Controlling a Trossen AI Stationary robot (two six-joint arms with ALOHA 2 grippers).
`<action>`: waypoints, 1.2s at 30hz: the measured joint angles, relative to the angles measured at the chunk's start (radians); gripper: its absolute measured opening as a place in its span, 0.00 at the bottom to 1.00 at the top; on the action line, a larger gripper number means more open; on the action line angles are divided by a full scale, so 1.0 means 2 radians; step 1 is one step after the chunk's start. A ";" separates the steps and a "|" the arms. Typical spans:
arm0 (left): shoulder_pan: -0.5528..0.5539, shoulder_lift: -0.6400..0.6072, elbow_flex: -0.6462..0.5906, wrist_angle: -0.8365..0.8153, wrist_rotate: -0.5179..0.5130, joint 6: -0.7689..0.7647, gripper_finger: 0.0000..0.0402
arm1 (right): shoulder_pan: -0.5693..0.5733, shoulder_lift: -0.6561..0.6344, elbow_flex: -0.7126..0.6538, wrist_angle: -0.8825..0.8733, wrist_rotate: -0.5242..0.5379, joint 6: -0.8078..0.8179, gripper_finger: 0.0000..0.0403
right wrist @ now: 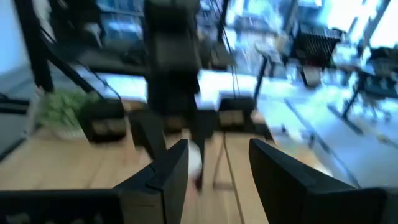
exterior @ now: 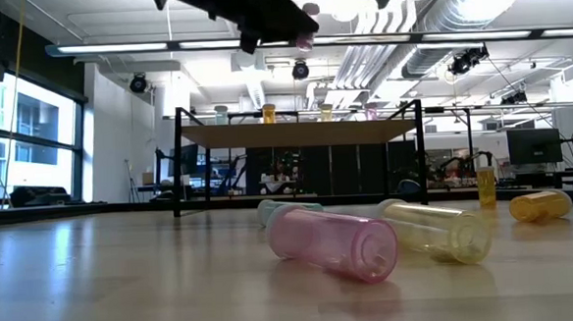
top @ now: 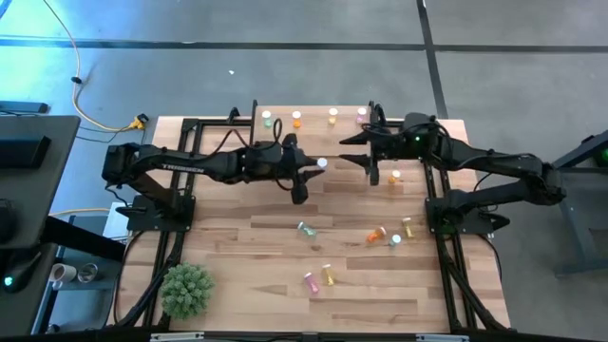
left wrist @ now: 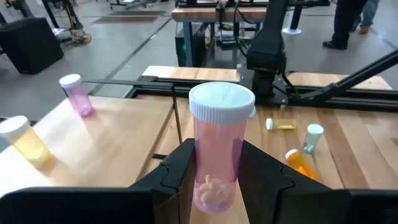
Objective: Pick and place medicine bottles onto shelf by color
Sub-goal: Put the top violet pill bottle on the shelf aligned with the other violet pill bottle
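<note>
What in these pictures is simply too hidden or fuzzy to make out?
- Right wrist view: motion blur smears everything beyond the right gripper; the pale blob between its open fingers cannot be identified.
- Low view: the left gripper is cut off by the top edge, so the pink bottle it holds barely shows.
- High view: the bottles on the shelf are too small to show their contents.

Four white-capped medicine bottles (top: 296, 119) stand along the low light-wood shelf (top: 313, 133); others (top: 385, 234) lie scattered on the wooden tabletop (top: 247, 256) before it.
</note>
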 joint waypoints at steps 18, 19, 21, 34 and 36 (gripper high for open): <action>-0.002 0.057 0.000 0.004 0.003 -0.003 0.24 | 0.014 0.080 0.000 -0.018 -0.016 0.030 0.40; -0.002 0.057 0.000 0.004 0.002 -0.003 0.24 | 0.016 0.084 0.000 -0.023 -0.016 0.030 0.40; -0.002 0.057 0.000 0.004 0.002 -0.003 0.24 | 0.020 0.089 0.000 -0.031 -0.015 0.031 0.40; -0.002 0.057 0.000 0.015 0.001 0.006 0.24 | 0.028 0.098 0.000 -0.046 0.014 0.031 0.40; -0.002 0.057 0.000 0.023 0.001 0.006 0.24 | 0.028 0.098 0.000 -0.054 0.015 0.031 0.40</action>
